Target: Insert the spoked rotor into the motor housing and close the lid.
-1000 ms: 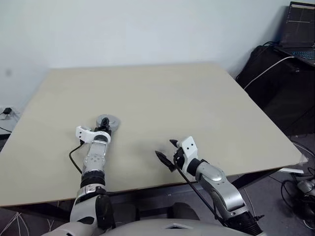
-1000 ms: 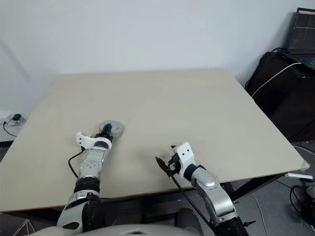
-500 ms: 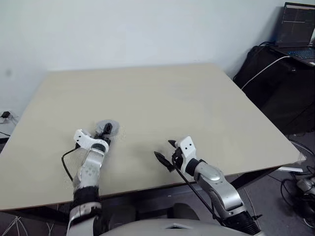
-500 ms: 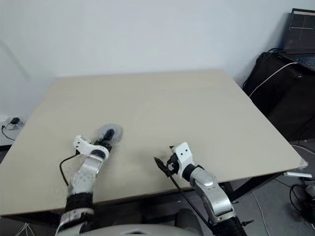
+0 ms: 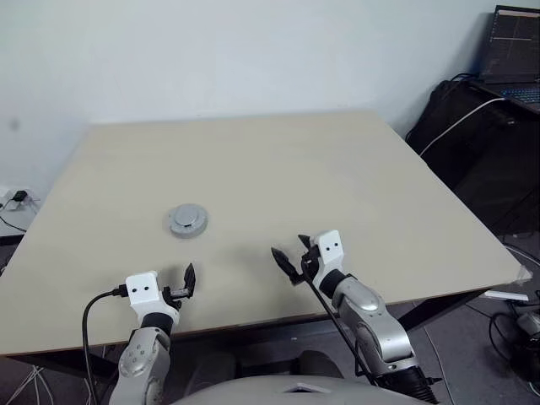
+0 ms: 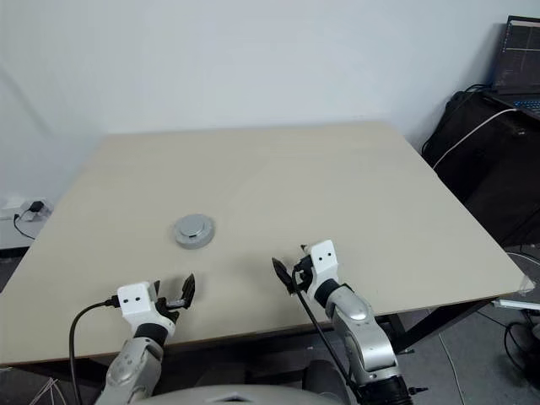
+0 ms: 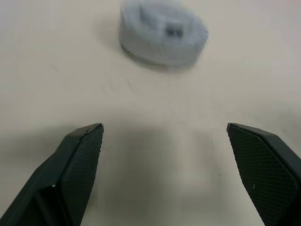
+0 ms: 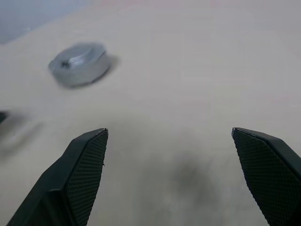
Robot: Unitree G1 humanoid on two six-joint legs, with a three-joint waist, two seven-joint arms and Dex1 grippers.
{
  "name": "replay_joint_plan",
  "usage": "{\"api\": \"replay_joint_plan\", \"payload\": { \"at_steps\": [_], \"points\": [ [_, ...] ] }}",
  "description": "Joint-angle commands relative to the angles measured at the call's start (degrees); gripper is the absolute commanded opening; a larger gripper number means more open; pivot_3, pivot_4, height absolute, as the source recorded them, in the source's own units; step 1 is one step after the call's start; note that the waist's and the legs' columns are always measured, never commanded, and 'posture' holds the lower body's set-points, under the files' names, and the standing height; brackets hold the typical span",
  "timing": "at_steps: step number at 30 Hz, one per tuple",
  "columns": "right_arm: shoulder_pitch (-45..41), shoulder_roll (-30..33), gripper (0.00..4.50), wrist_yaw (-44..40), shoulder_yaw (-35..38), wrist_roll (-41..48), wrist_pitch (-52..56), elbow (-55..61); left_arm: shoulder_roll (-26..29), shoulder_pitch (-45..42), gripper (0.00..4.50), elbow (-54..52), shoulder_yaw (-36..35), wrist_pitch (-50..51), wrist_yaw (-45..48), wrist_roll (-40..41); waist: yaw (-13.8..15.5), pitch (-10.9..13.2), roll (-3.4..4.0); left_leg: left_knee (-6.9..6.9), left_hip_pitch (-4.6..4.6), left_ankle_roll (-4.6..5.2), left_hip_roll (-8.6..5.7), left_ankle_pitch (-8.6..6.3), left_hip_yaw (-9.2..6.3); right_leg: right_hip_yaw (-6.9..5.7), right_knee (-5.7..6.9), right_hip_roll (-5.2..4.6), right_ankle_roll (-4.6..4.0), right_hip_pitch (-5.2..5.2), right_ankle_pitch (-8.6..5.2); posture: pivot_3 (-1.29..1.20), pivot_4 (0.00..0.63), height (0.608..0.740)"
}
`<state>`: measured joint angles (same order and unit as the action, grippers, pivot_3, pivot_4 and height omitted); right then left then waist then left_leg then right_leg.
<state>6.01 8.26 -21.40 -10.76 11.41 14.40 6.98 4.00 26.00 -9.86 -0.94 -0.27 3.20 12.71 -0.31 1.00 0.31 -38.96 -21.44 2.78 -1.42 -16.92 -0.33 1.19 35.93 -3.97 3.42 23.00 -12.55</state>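
Note:
The lid (image 5: 187,220), a grey disc with a raised light-grey centre, lies flat as a low round puck on the table's left half. It also appears in the left wrist view as the lid (image 7: 162,30) and in the right wrist view as the lid (image 8: 80,63). The motor housing and the spoked rotor are hidden. My left gripper (image 5: 184,285) hovers open and empty near the table's front edge, well short of the lid. My right gripper (image 5: 291,251) is open and empty over the front middle, to the right of the lid.
The beige table (image 5: 337,169) has its front edge just under both grippers. Beyond its right side stand a black bag with a white cable (image 5: 460,126) and a laptop (image 5: 515,51).
My left gripper let go of the lid, opened wide, rolled and drew back to the table's front edge. The lid stays where it was. My right gripper has moved only slightly.

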Motion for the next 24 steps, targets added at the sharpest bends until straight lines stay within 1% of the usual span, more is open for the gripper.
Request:
{"api": "replay_joint_plan", "payload": {
  "at_steps": [1,2,6,9,11,13,16,24],
  "points": [
    [0.4,-0.3,4.50,2.3,0.8,-2.9,-5.2,-0.2,-1.2,0.7,4.45,-1.8,2.1,-9.3,-1.3,-6.4,0.2,0.0,-0.01,-0.01,-0.12,0.00,-0.01,0.00,0.00,0.00,0.00,0.00,-0.10,0.12,0.07,0.00,0.000,0.740],
    [0.6,-0.2,4.50,2.9,0.8,-3.8,-6.2,-0.6,-1.6,1.0,4.45,-1.3,2.3,-10.7,-1.6,-7.4,0.3,0.0,-0.02,0.00,-0.22,0.01,-0.03,0.01,0.01,-0.01,0.01,0.01,-0.22,0.24,0.14,0.00,0.000,0.740],
    [1.4,-1.1,4.50,6.8,1.3,-7.6,-12.5,-3.5,-2.1,0.9,4.45,1.0,3.1,-15.6,-4.1,-13.6,0.4,0.0,0.00,0.00,-0.33,0.04,-0.03,0.00,0.06,-0.08,0.01,0.08,-0.23,0.38,0.15,0.00,0.000,0.740],
    [1.9,-2.0,4.50,9.3,1.8,-9.5,-17.1,-5.3,-2.2,0.2,4.45,2.6,4.1,-17.6,-4.8,-16.2,0.4,0.0,0.00,-0.01,-0.33,0.06,-0.03,0.00,0.09,-0.08,0.02,0.17,-0.20,0.38,0.13,0.00,0.000,0.740],
    [2.2,-2.6,4.50,10.5,2.1,-10.3,-18.7,-5.7,-2.3,-0.3,4.45,3.2,4.4,-18.1,-5.0,-16.9,0.3,0.0,-0.01,-0.04,-0.32,0.09,-0.03,0.02,0.10,-0.09,0.03,0.40,-0.03,0.36,0.04,0.00,0.000,0.740],
    [2.7,-3.4,4.50,12.2,3.1,-10.5,-19.8,-5.6,-2.5,-0.5,4.45,3.0,4.6,-17.5,-4.1,-15.8,0.3,0.0,-0.01,-0.06,-0.32,0.22,-0.02,0.09,0.10,-0.08,0.04,0.40,0.07,0.35,-0.02,0.00,0.000,0.740],
    [3.6,-4.1,4.50,14.2,4.5,-10.8,-20.5,-5.7,-2.6,-1.2,4.45,2.9,4.6,-17.4,-4.2,-16.3,0.3,0.0,0.00,-0.07,-0.31,0.23,0.00,0.09,0.10,-0.07,0.05,0.34,0.06,0.35,-0.01,0.00,0.000,0.740],
    [3.4,-3.9,4.50,14.2,4.6,-11.5,-20.3,-6.4,-4.2,-2.0,4.45,3.0,4.0,-17.4,-5.2,-15.6,0.2,0.0,0.01,-0.06,-0.31,0.36,0.03,0.16,0.09,-0.07,0.06,0.19,-0.04,0.35,0.05,0.00,0.000,0.740]
  ]
}}
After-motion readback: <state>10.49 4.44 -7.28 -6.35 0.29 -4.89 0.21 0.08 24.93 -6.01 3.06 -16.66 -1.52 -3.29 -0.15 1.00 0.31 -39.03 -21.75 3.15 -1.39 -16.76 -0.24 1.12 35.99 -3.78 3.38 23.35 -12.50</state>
